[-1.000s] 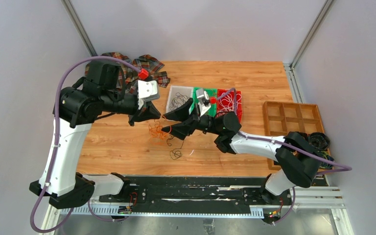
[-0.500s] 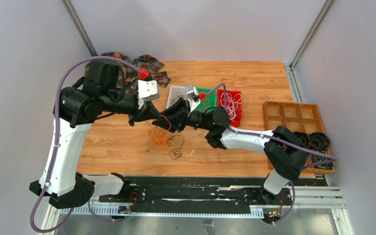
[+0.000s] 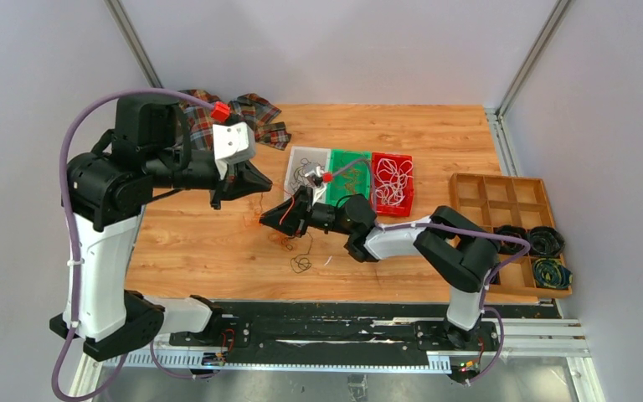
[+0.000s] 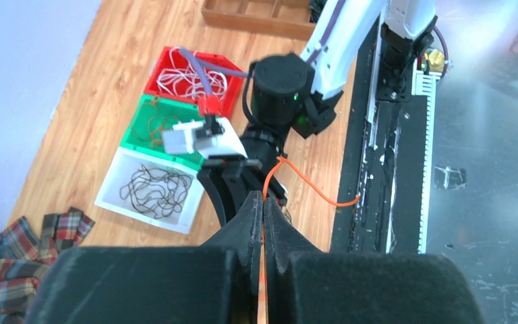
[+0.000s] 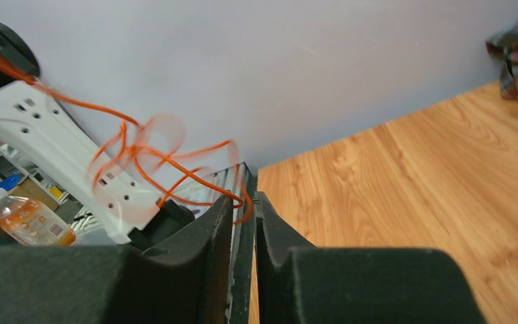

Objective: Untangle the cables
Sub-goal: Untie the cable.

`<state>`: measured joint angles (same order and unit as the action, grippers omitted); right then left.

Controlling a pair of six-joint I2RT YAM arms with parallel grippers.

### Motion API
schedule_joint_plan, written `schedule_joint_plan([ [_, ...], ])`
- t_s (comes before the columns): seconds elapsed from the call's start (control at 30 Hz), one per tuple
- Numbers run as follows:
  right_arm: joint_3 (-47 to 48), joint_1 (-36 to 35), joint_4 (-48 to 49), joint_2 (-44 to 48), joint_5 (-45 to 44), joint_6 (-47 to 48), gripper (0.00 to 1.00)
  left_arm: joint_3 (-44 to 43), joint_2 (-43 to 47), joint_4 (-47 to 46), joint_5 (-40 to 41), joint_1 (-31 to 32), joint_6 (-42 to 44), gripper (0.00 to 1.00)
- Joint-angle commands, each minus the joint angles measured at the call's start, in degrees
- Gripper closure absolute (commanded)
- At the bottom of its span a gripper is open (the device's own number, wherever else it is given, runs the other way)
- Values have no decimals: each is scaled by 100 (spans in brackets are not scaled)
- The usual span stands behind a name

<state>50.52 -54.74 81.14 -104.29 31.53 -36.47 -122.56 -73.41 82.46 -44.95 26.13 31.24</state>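
Note:
A thin orange cable (image 4: 310, 191) is pinched in my left gripper (image 4: 263, 197), which is shut and held above the table (image 3: 264, 182). From there the cable runs down to my right gripper (image 3: 266, 220), just below and to the right. In the right wrist view the orange cable (image 5: 135, 145) hangs in loops, and one loop passes between the tips of the right gripper (image 5: 244, 199). Its jaws stand a narrow gap apart, wider than the wire. A thin black cable (image 3: 300, 264) lies coiled on the wood near the front.
White (image 3: 295, 157), green (image 3: 360, 156) and red (image 3: 408, 161) bins stand in a row mid-table, holding black, brownish and white wires. A wooden compartment tray (image 3: 502, 205) with dark coils sits at the right edge. Plaid cloth (image 3: 255, 113) lies at the back left.
My right gripper has swung left and lower while its jaws narrowed from wide open. The left gripper has pulled up, lifting the orange tangle off the table.

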Motion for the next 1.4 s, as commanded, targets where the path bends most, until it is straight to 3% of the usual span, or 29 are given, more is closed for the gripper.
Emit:
schedule_joint_plan([
  [0.0, -227, -60, 338, -291, -401, 186, 83, -480, -112, -54, -96, 68, -162, 100],
  [0.2, -488, -19, 592, -677, -702, 189, 82, -897, -229, -56, 290, 68, -29, 100],
  [0.37, -792, 19, 404, -251, -936, 502, 77, -726, -182, -52, 567, 68, 165, 100],
  [0.63, -1311, 315, -177, 1124, -1075, 1088, 56, -658, -165, -55, 724, 68, 294, 100],
  [0.8, -1103, 324, -1233, 1995, -488, 1571, 34, -567, -192, -54, 643, 68, 277, 100],
  [0.97, -722, 257, -1415, 2178, 158, 1365, 31, -505, -242, -54, 577, 68, 247, 100],
  [1.13, -360, -62, -2015, 2039, 17, 1786, 30, -528, -262, -54, 489, 68, 169, 100],
  [1.37, -453, -107, -2797, 2181, -1695, 2658, 33, -535, -197, -54, 395, 68, 119, 100],
])
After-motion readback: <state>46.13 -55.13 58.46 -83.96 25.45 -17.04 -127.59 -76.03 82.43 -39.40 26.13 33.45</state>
